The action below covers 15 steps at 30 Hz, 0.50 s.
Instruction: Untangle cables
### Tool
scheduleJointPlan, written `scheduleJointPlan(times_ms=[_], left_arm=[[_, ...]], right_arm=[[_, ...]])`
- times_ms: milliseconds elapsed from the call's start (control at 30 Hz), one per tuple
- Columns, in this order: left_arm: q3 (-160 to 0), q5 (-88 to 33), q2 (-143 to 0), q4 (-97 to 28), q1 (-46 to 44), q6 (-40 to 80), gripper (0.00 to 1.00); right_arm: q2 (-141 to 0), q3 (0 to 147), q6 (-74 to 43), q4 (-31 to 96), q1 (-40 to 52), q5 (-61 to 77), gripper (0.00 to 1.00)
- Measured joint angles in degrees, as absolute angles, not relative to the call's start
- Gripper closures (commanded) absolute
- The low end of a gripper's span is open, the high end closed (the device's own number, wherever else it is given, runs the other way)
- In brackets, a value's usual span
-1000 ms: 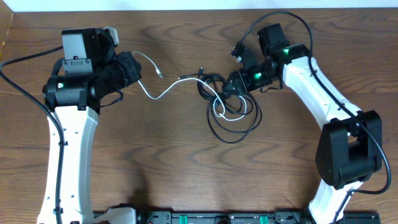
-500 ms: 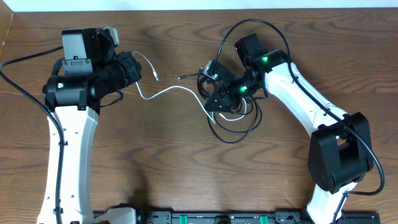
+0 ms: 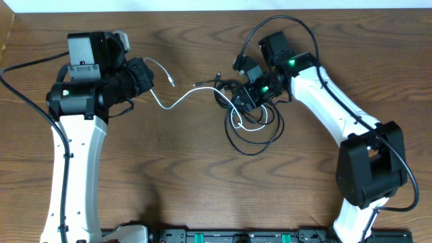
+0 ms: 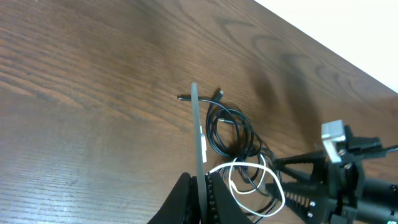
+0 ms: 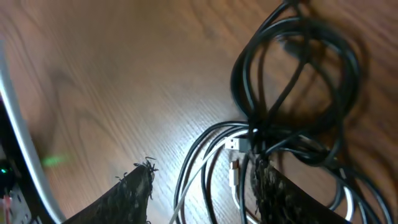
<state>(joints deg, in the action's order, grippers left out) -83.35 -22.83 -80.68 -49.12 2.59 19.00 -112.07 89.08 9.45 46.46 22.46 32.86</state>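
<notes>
Overhead: my left gripper [image 3: 144, 74] is clamped tight on the white cable [image 3: 182, 100] near one end, and a short tail with its plug sticks out just beside the jaws. The cord runs slack across the wooden table [image 3: 189, 192] into the tangle. The black cable [image 3: 260, 147] lies coiled mid-table, looped through the white one's far end. My right gripper [image 3: 241, 100] sits at the coil's upper edge. Right wrist: jaws partly apart and straddling black and white strands, fingers [image 5: 138, 190] pinching none. Any print on the plugs is too small to read.
</notes>
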Motion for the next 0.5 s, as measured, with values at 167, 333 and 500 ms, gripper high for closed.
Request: scheduleJointPlan(times_ms=[167, 333, 500], left_arm=[[-83.35, -22.83, -80.68, -49.25, 2.59, 19.0, 0.93], [-83.35, -22.83, -80.68, -49.28, 2.59, 19.0, 0.93], [-83.35, -22.83, -80.68, -49.28, 2.59, 19.0, 0.92]], right_arm=[[-111.02, 89.1, 9.74, 46.68, 19.38, 37.06, 0.43], [-108.33, 89.23, 14.44, 50.96, 18.5, 43.24, 0.43], [-107.68, 89.32, 21.26, 56.86, 19.18, 47.4, 0.47]])
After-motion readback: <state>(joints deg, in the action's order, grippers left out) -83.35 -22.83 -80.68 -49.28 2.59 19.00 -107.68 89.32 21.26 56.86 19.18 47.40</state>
